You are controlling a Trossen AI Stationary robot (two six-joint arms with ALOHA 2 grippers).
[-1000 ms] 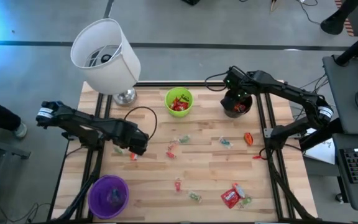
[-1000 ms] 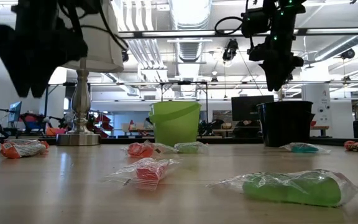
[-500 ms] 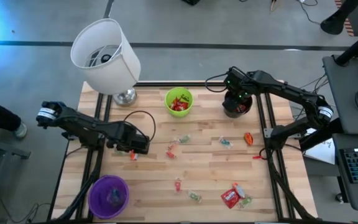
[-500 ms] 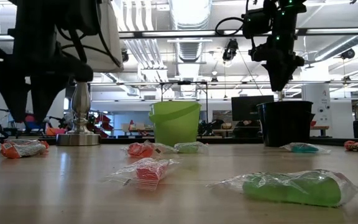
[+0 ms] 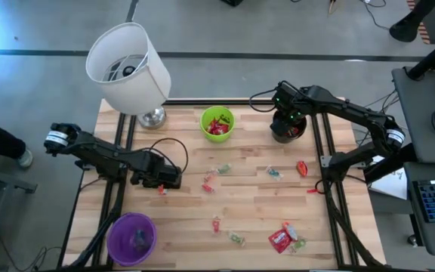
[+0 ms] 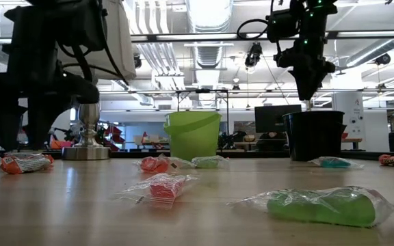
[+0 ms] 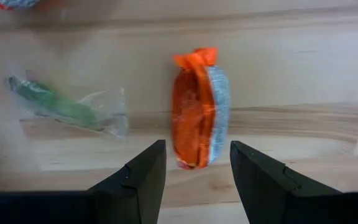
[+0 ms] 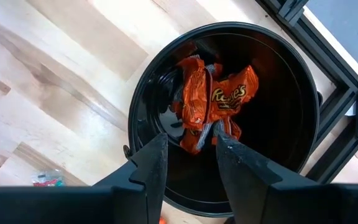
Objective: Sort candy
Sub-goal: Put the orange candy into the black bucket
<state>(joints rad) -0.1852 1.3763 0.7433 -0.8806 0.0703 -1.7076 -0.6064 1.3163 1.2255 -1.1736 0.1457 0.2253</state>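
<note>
Left gripper: hanging low over the left-middle of the table, fingers parted and holding nothing, an orange candy lying just ahead of the gap between them.
Green candy: lying beside the orange one, apart from it and outside the fingers' path.
Step in hand: judged to be the left arm lining up for a pick of the orange candy.
Doing it well: the candy is lying lengthwise along the line of approach, so the fingers are best brought down one on each long side; centring on the fat middle rather than the twisted end should stop the wrapper slipping; keeping clear of the green wrapper avoids dragging it along.
Purple cup: sitting at the near-left corner, close to the left arm.
Green cup: standing at the far edge, red pieces showing inside.
Loose candy: scattered across the middle and near-right of the table, so sorting looks well short of finished.
Right gripper: hovering right above the black cup at the far right, fingers apart, nothing between them.
Black cup contents: orange packets lying on the bottom.
Risk: a thin wrapper may slide flat on the wood as the fingers are closing.
</note>
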